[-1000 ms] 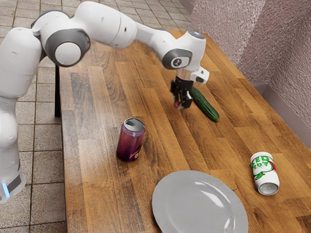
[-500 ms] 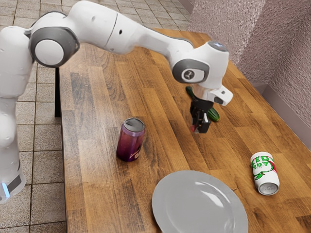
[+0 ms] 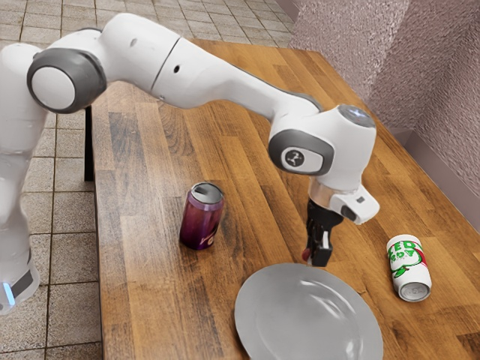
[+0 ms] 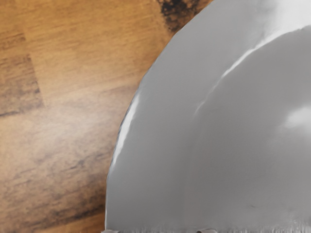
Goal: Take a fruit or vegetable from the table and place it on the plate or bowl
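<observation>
Black two-finger gripper hangs low over far rim of round grey plate, near edge of wooden table. Open or clamped: can't tell, nor whether anything is carried. Judged step: placing. Next: move over plate centre, lower, release.

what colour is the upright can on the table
Dark purple can, silvery top; best in the exterior view.

place: home dining corner | cues: wooden table, tiled floor, textured wall, plate
</observation>
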